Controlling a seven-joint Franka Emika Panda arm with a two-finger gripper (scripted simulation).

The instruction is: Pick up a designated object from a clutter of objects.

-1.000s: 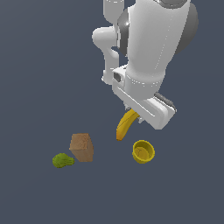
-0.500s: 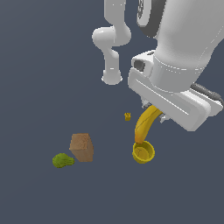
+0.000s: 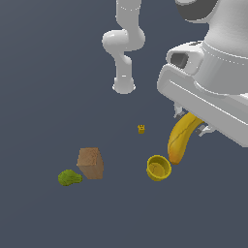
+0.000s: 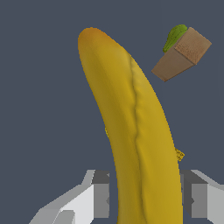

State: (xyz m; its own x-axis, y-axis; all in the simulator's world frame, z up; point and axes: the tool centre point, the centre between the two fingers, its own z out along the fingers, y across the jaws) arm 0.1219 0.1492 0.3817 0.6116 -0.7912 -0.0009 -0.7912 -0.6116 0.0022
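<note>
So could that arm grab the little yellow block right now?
Probably not yet: the gripper is shut on the banana, so its fingers are full. The tiny yellow block itself sits alone on the floor, with nothing covering it.

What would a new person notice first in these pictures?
First, the yellow banana hanging lengthwise from the claw, whose fingers press its sides. Next, the large white arm filling the exterior view's right. Below lie the yellow bowl, brown box and green item.

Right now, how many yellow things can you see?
3. The banana hangs in the tool, lifted off the floor. The yellow bowl sits just below its tip. The tiny yellow block lies farther back. More could hide behind the arm.
</note>
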